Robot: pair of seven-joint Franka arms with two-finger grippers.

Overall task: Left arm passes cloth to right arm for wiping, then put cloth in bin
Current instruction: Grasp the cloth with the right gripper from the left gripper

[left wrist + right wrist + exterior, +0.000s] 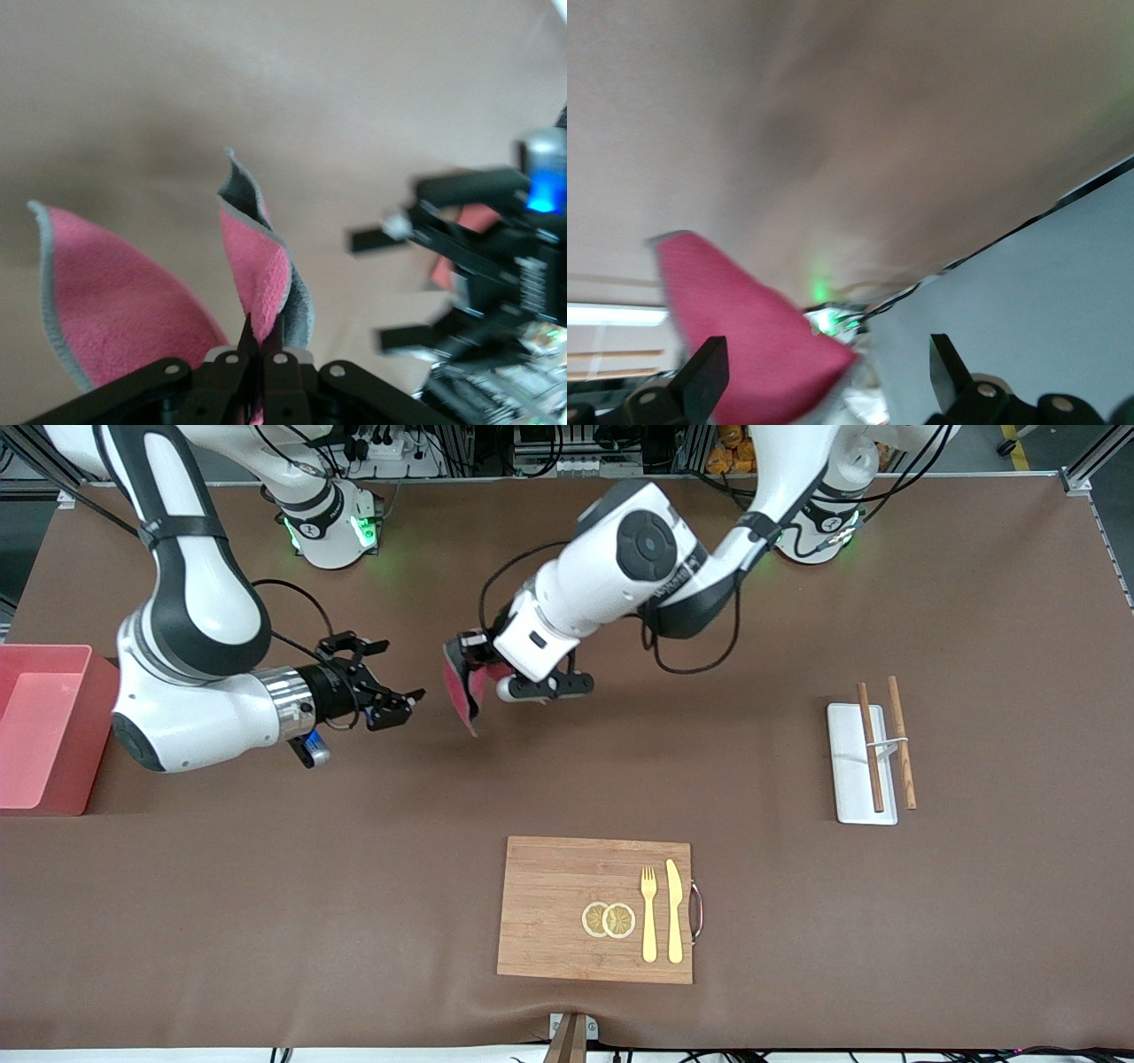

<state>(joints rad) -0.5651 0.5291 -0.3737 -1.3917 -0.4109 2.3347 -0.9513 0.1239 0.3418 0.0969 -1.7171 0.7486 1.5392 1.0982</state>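
left gripper point(472, 657) clamps the cloth point(462, 691), which hangs long axis downward over bare table; right gripper point(400, 701) (jaws wide, empty) is level just beside it, toward the bin point(40, 726)

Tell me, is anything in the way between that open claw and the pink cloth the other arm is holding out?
Nothing visible. The left gripper holds the cloth up over bare table, jaws shut on it. The right gripper moves beside it with jaws open, and only air lies between them.
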